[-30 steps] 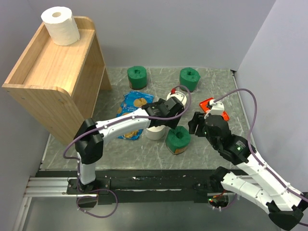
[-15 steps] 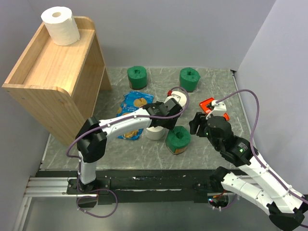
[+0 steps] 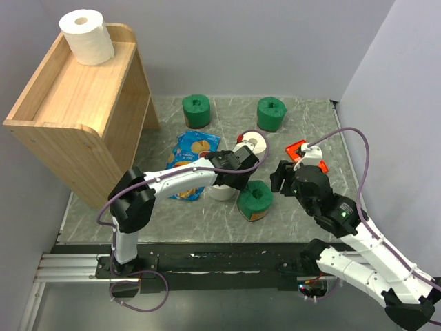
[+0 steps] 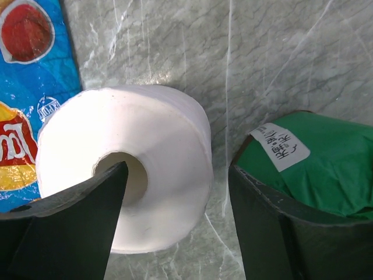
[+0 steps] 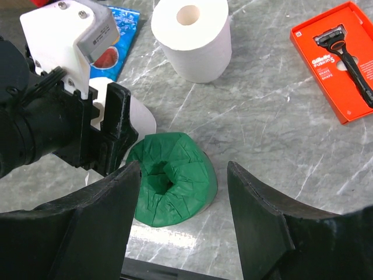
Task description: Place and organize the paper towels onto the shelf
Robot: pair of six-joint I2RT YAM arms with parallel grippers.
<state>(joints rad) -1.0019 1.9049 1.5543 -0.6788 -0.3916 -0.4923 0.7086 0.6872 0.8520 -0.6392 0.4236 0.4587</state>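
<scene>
The wooden shelf (image 3: 69, 93) stands at the far left with one white paper towel roll (image 3: 86, 34) on its top tray. My left gripper (image 3: 236, 172) (image 4: 176, 172) hangs open over a white roll (image 4: 125, 181) (image 3: 220, 191); one finger sits above its hollow centre, the other just past its side. Close beside it stands a green roll (image 3: 256, 200) (image 5: 175, 178) (image 4: 315, 163), and my right gripper (image 3: 282, 176) (image 5: 183, 169) is open above it with nothing held. Another white roll (image 3: 250, 143) (image 5: 192, 38) stands behind, and two green rolls (image 3: 196, 110) (image 3: 271, 114) stand at the back.
A blue chip bag (image 3: 189, 158) (image 4: 29, 87) lies flat just left of the near white roll. An orange razor box (image 3: 302, 153) (image 5: 338, 58) lies behind my right gripper. The two grippers are close together over the middle of the marble table (image 3: 172, 214).
My left gripper has come nearer and lower over the near white roll, uncovering a little more of the rear roll. Its jaws narrowed slightly. The right arm barely moved.
</scene>
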